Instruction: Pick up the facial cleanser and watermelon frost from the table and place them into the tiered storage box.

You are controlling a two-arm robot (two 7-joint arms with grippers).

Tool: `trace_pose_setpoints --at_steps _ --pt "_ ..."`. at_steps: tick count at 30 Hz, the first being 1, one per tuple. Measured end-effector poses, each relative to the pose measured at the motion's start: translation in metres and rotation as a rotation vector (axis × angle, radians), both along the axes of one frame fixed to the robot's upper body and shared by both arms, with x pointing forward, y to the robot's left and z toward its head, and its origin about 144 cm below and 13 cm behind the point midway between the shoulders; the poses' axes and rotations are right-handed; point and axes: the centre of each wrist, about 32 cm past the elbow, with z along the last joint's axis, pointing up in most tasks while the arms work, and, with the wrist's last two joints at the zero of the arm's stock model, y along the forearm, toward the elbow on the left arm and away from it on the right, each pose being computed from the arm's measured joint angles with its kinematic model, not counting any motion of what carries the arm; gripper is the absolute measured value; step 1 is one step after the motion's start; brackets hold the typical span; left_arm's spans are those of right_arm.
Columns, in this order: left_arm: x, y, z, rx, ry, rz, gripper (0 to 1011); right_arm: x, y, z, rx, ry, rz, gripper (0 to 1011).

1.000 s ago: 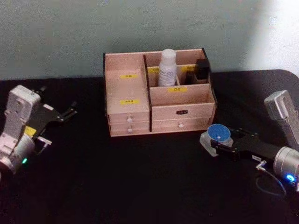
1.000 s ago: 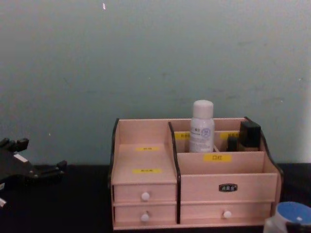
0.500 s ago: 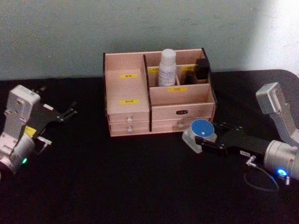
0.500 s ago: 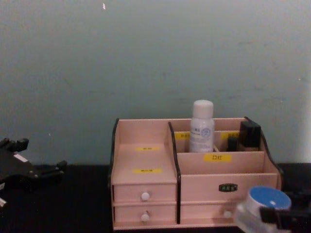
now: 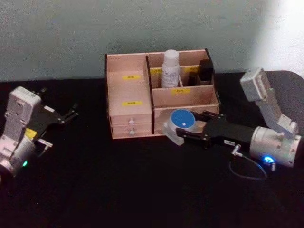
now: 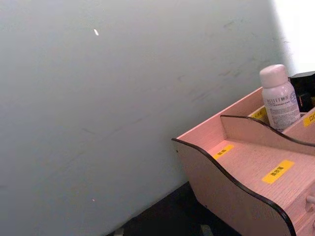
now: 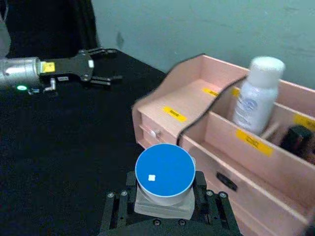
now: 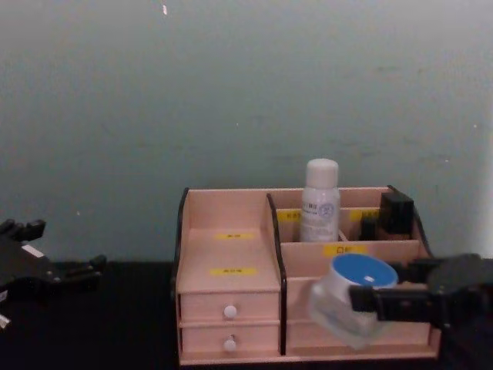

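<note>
Tiered storage box (image 5: pixel 130 90) holds 1 white bottle (image 5: pixel 170 70); right gripper (image 5: pixel 186 129) clasps blue-lidded jar (image 5: pixel 181 118); left gripper (image 5: pixel 70 113) spread, leftward.

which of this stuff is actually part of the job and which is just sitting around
Part of the job:
- blue-lidded jar, held by the right gripper in front of the drawers
- tiered storage box
- white bottle, standing in a rear compartment, probably one of the two items

Just there:
- black item in the rear right compartment
- left gripper, parked on the left
- black table
</note>
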Motion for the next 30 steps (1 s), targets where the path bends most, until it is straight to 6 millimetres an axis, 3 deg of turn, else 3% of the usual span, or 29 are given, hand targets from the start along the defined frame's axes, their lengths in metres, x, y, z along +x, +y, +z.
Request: trace_pose_setpoints --at_steps 30 --pt "0.000 0.000 0.000 0.000 0.000 0.000 1001 0.055 0.058 0.020 -0.042 -0.066 0.114 698"
